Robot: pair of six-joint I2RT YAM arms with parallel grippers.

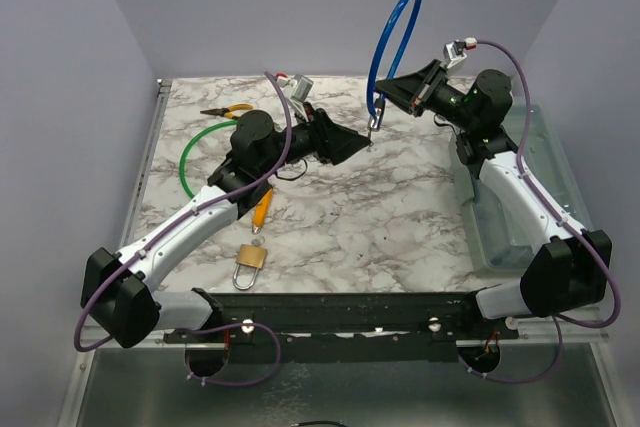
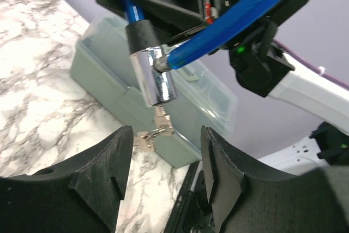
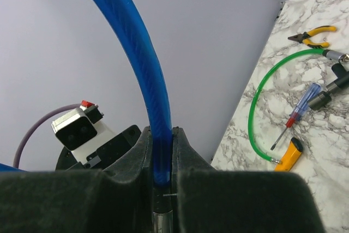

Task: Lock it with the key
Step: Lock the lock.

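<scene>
Marbled worktop (image 1: 400,217) spreads beneath lilac walls. At centre-left the left tool (image 1: 358,143) is released, its fingers spread wide and gripping nothing, with the key (image 2: 161,119) just ahead between them. That key hangs from the chrome lock barrel (image 2: 154,75) at centre frame, clear of the worktop. As I judge it, the fingers should close squarely on the key's head, then twist without tugging. Right of centre, the right tool (image 1: 398,87) is clenched on the blue cable (image 1: 392,32), steadying the lock.
</scene>
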